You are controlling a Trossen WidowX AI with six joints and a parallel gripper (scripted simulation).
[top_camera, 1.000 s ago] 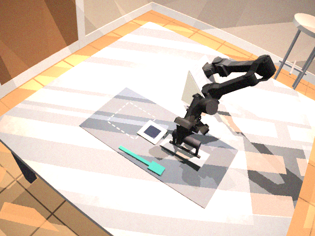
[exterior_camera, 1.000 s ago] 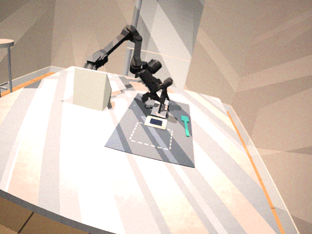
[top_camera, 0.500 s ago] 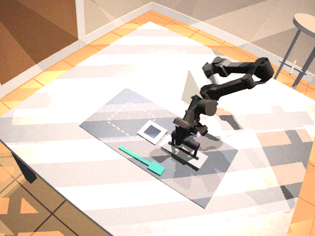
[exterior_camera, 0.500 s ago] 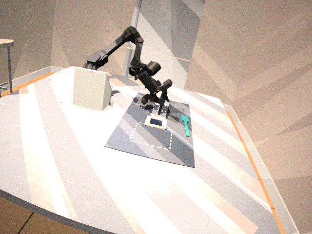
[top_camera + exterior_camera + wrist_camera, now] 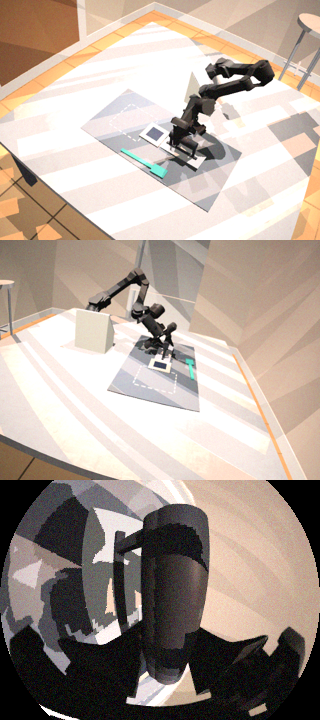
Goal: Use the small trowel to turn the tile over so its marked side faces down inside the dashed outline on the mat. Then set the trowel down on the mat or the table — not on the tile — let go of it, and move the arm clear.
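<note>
My gripper [image 5: 180, 138] [image 5: 165, 336] [image 5: 164, 620] grasps the trowel [image 5: 190, 144] [image 5: 171, 327] [image 5: 177, 590]; wrist view shows its handle close, while top and exterior reveal the tile [image 5: 155, 133] [image 5: 159, 365], marked face up, near my gripper.

Teal spatula [image 5: 158, 170] [image 5: 189, 362], square-ended blade, long thin straight handle, lying flat, well apart from pale wedge-shaped block [image 5: 191, 86] [image 5: 91, 330]. Block upright on counter, sloping side narrowing to thin top edge. Stool [image 5: 311, 23] [image 5: 6, 284] beyond counter, round pale seat, grey legs, partly out of frame. Brown panel [image 5: 38, 28] at wall, top view. Pale skirting board [image 5: 227, 42] [image 5: 268, 405] along wall foot. Orange-brown floor tiles [image 5: 38, 198], dark joints.
</note>
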